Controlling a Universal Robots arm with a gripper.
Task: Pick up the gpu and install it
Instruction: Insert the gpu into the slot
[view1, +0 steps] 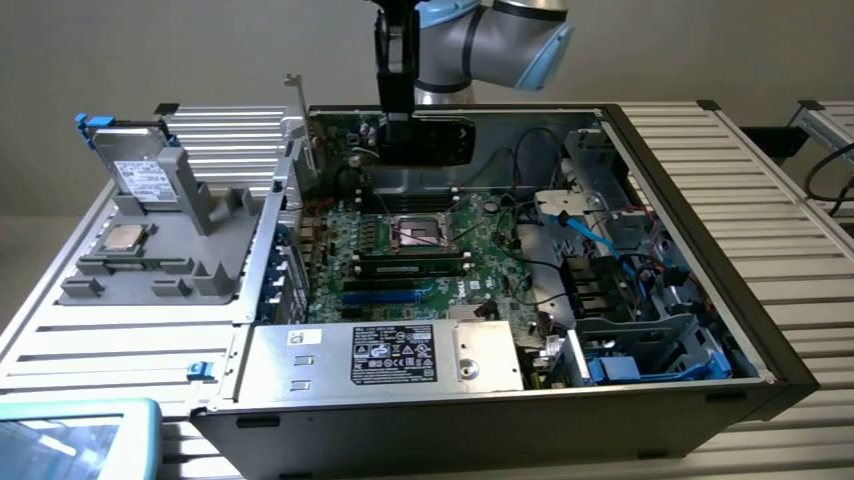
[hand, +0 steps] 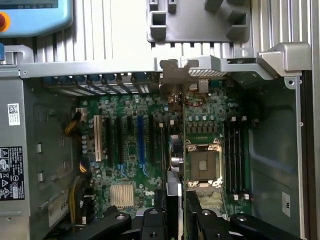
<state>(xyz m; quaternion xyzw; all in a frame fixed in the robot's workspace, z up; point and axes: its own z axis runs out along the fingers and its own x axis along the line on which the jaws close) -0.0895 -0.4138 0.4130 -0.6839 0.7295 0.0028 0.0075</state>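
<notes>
gpu (view1: 430, 142) held edge-on, clear above motherboard (view1: 400, 262)

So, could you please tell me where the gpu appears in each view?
Exterior view: the gpu hangs in the gripper above the open case, over the motherboard.
Wrist view: the gpu runs edge-on out from the gripper, alongside the CPU socket.
Shared landmark: the CPU socket, mid-motherboard.
</notes>
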